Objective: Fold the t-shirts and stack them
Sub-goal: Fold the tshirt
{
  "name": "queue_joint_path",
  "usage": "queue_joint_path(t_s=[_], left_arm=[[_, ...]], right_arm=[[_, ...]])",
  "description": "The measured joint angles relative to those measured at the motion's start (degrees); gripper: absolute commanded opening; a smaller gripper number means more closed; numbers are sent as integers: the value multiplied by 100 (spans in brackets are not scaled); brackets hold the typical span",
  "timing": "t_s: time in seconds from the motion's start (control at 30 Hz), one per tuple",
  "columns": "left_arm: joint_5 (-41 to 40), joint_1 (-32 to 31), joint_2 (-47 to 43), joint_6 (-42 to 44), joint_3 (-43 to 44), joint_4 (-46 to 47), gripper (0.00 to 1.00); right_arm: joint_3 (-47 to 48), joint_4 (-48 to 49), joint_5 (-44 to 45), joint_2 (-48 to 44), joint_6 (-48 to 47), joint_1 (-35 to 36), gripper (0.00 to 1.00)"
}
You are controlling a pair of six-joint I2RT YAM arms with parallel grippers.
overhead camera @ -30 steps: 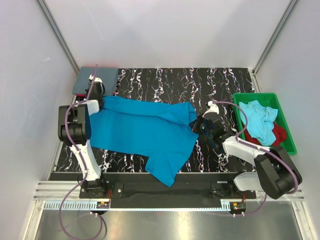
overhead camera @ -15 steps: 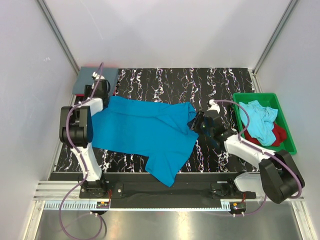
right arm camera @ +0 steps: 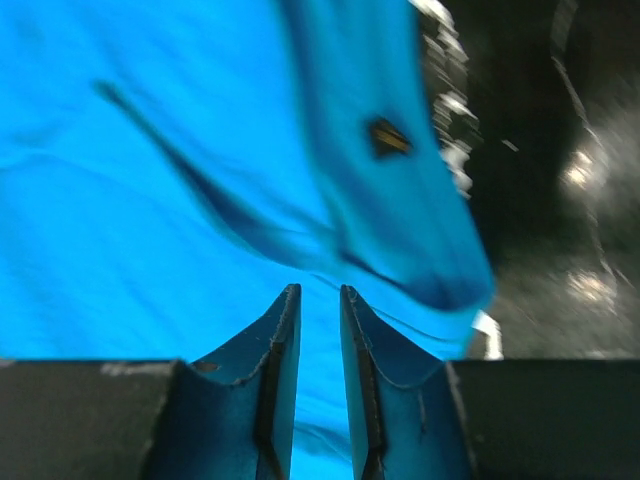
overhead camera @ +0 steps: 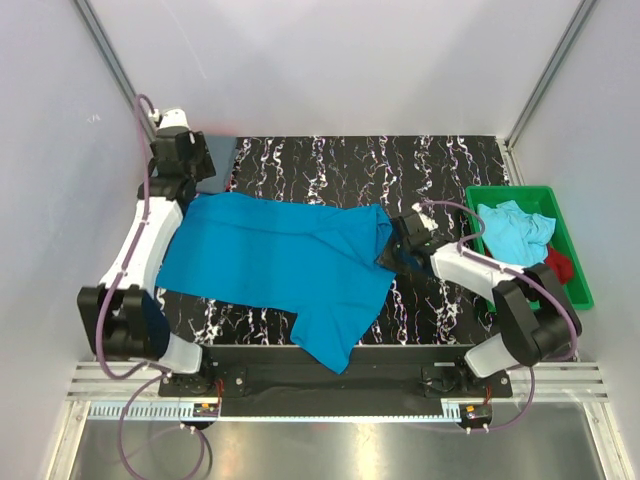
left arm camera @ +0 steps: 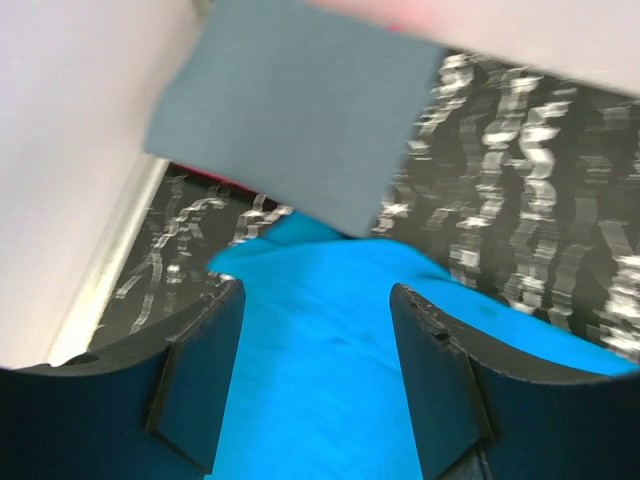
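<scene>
A turquoise t-shirt (overhead camera: 290, 265) lies spread on the black marbled table (overhead camera: 440, 165). My left gripper (overhead camera: 185, 185) hovers open over its back left corner (left arm camera: 320, 330), with nothing between the fingers (left arm camera: 200, 380). Just beyond lies a folded slate grey t-shirt (left arm camera: 290, 110), partly hidden by the arm in the top view (overhead camera: 222, 160). At the shirt's right edge, my right gripper (overhead camera: 400, 240) is low over the cloth (right arm camera: 150, 150). Its jaws stand a narrow gap apart (right arm camera: 320, 290), and turquoise cloth shows through the gap. A light aqua t-shirt (overhead camera: 515, 235) and a red one (overhead camera: 560, 268) lie in the tray.
The green tray (overhead camera: 575, 280) stands at the table's right edge. White walls close in the left, back and right sides. A metal frame rail (left arm camera: 105, 265) runs along the table's left edge beside my left gripper.
My left gripper has opened, let go of the shirt's corner and lifted toward the back left. My right gripper has opened and stayed at the shirt's right edge; its gap has since narrowed.
</scene>
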Motion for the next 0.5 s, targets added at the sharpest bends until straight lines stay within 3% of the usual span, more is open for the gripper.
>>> queue_joint_path(t_s=[0.2,0.5], left_arm=[[461,-2,-640,-337,-166,-227,67],[197,0,-1156,-625,-518,-485,68]], right_arm=[[422,-951,411,717,48,-2,29],[1051,-1443,531,1237,-42,-308,28]])
